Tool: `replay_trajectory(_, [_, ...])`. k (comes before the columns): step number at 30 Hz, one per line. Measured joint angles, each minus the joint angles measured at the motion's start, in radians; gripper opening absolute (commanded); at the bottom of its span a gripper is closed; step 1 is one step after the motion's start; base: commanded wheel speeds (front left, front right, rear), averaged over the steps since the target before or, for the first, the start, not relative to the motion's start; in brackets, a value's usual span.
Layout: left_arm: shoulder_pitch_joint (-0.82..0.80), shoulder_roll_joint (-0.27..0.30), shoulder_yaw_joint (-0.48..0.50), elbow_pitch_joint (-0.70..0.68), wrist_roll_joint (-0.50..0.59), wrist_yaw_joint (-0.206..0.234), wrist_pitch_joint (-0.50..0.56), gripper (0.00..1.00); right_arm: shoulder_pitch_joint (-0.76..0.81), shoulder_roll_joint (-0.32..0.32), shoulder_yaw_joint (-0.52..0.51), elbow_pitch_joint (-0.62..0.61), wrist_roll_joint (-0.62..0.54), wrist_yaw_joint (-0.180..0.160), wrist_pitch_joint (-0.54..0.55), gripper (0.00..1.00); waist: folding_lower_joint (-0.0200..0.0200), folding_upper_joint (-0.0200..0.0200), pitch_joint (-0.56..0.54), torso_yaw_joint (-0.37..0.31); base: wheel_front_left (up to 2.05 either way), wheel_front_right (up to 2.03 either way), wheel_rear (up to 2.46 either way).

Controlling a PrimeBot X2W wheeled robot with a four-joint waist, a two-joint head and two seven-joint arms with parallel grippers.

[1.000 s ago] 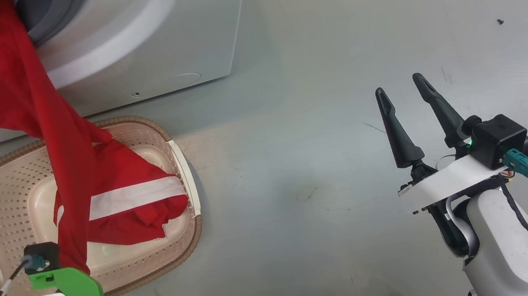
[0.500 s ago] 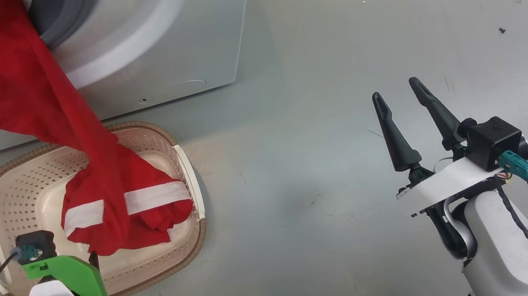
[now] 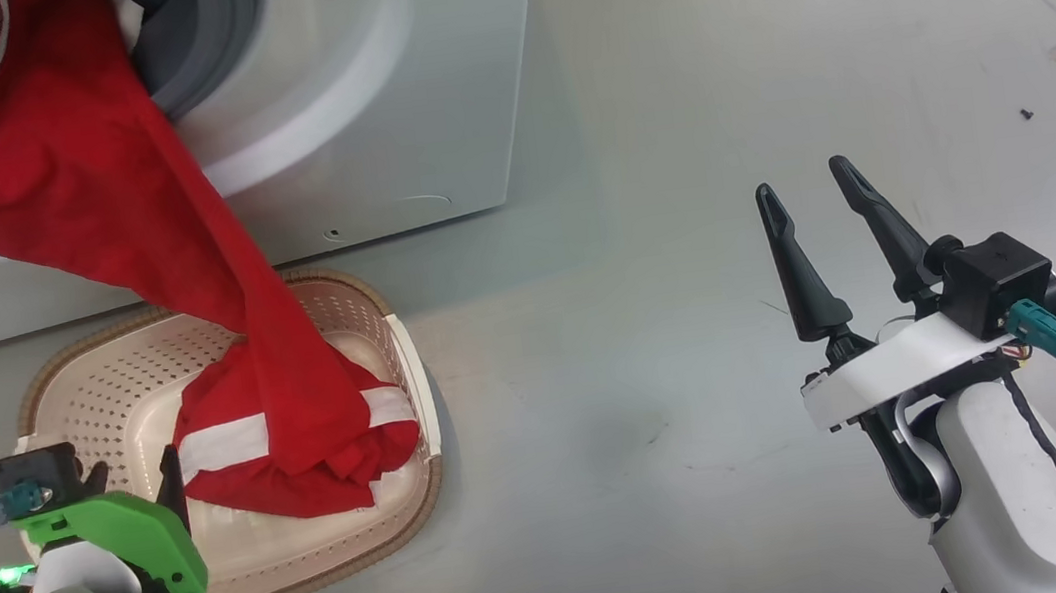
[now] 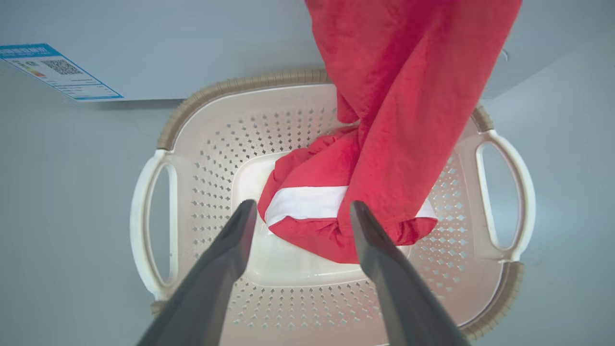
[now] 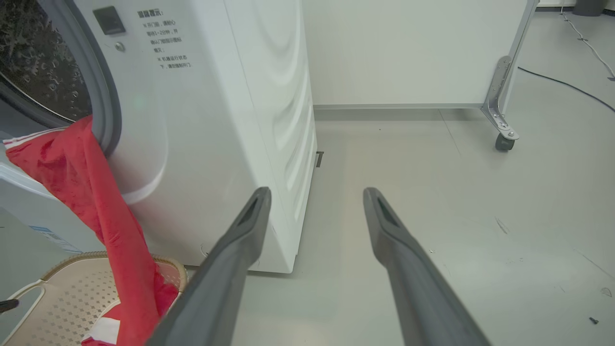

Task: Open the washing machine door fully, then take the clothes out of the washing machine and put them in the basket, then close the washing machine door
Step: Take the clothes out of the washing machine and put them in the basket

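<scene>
1. Clothes (image 3: 123,195): one long red band. The upper end hangs out of the round port of the washing machine (image 3: 381,83). The lower end is bunched in the basket (image 3: 96,390).
2. Long axis, head view: runs from upper left down to the right, over the machine's front lip and into the right half of the basket. A white stripe crosses the bundle sideways.
3. The basket stands on the floor (image 3: 654,341), just beside the machine's front.
4. Left gripper (image 4: 302,206): fingers spread apart, clamped on nothing. It sits over the near side of the basket and points at the bundle.
5. In the left wrist view the bundle (image 4: 384,144) lies just past the fingertips, between them and beyond. I cannot tell whether one tip brushes the cloth.
6. Right gripper (image 3: 804,182): fingers spread apart, holding nothing. It is over bare floor to the right of the machine, well apart from the clothes.
</scene>
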Motion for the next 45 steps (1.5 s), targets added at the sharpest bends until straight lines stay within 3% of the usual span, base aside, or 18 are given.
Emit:
replay_trajectory(8, [-0.002,-0.021,-0.003,-0.047,-0.01,-0.004,-0.125,1.0,0.004,0.0,-0.011,0.022,-0.001,0.001,0.0,1.0,0.0,0.0,-0.067,0.042,0.0,0.0,0.0])
replay_trajectory(18, [0.003,-0.075,-0.032,-0.131,-0.01,-0.007,-0.125,1.0,0.051,-0.001,-0.014,0.042,-0.002,0.001,0.0,1.0,0.0,0.0,-0.17,0.104,0.0,0.0,0.0])
replay_trajectory(31, [0.106,-0.082,-0.014,-0.35,-0.009,-0.008,-0.125,1.0,0.104,-0.001,0.003,0.053,-0.001,0.009,0.0,1.0,0.0,0.0,-0.286,0.155,0.0,0.0,0.0])
replay_trajectory(45, [0.265,-0.081,0.025,-0.548,0.002,-0.008,-0.125,1.0,0.136,-0.001,0.006,0.052,0.012,0.009,0.0,1.0,0.0,0.0,-0.357,0.163,0.0,0.0,0.0])
